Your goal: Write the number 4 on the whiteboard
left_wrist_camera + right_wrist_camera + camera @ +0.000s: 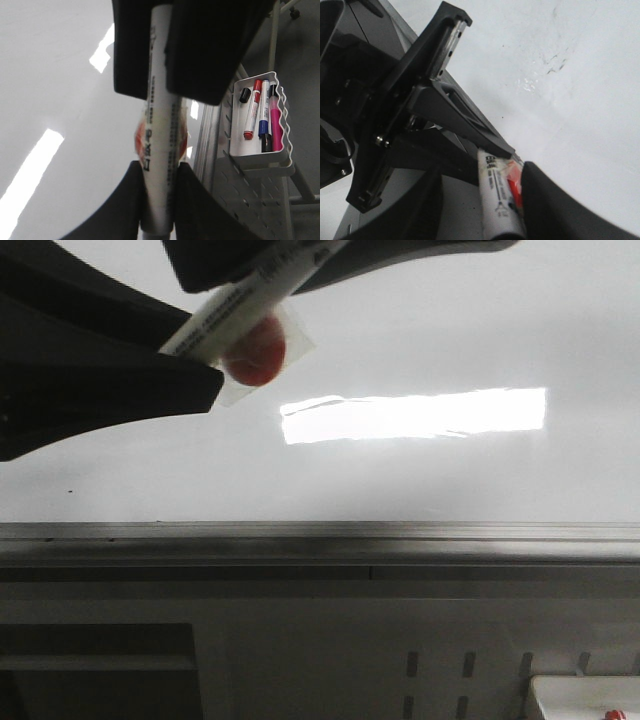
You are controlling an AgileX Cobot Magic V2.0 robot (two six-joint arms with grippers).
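While both grippers are at one white marker (238, 312) at the upper left of the front view, the left gripper (159, 92) clamps its barrel and the right gripper (502, 200) is still closing around it. Beyond lies the whiteboard (450, 330), glossy, its grey rail (400, 532) nearest. No drawn 4 is visible. A marker tray (261, 160) hangs beside the board.

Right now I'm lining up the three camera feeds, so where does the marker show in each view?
Front view: the marker slants across the upper left, between dark gripper fingers, over the whiteboard.
Left wrist view: it runs down the centre, between two pairs of fingers.
Right wrist view: it sits at the lower centre, with fingers on both sides.
Shared landmark: the red patch on its barrel, against the glossy white board.
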